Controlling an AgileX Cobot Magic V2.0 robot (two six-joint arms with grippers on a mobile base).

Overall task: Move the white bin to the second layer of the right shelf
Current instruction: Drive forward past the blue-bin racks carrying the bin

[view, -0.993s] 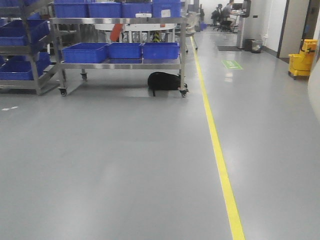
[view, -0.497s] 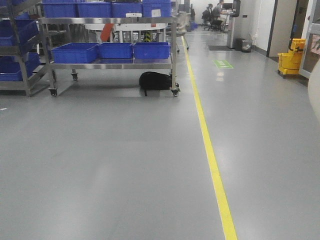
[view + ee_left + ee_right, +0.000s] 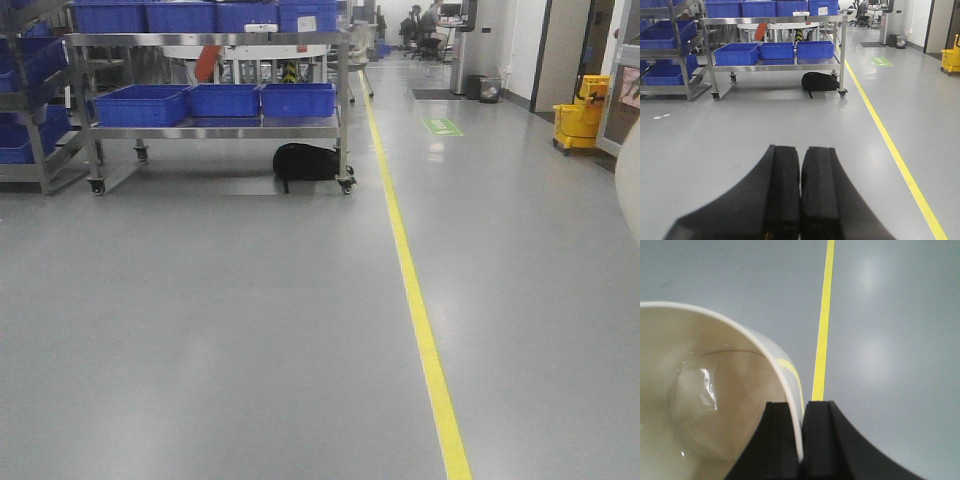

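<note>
"White bin, a cream glossy plastic tub (image 3: 705,405): where is it located?"

"Right wrist view, lower left. Its rim wall is pinched between the black fingers of the right gripper (image 3: 801,407), one finger inside the tub and one outside. The tub hangs above the smooth grey floor (image 3: 900,315), just beside the yellow painted line (image 3: 822,315)."

"And the surroundings, in descending size?"

"Front view. The grey floor fills most of the field, and the yellow painted line runs away from the camera. Beyond, left of the line, stands a two-level stainless-steel wheeled rack (image 3: 210,130) carrying rectangular blue plastic crates (image 3: 140,105) on both levels. A yellow mop bucket (image 3: 578,125) sits at far right, well apart from the rack. A black bag (image 3: 305,162) lies on the floor under the rack's right end, near a caster."

"The other arm?"

"Left wrist view. The left gripper (image 3: 800,150) has its black fingers pressed together with nothing between them, and it points toward the rack."
</note>
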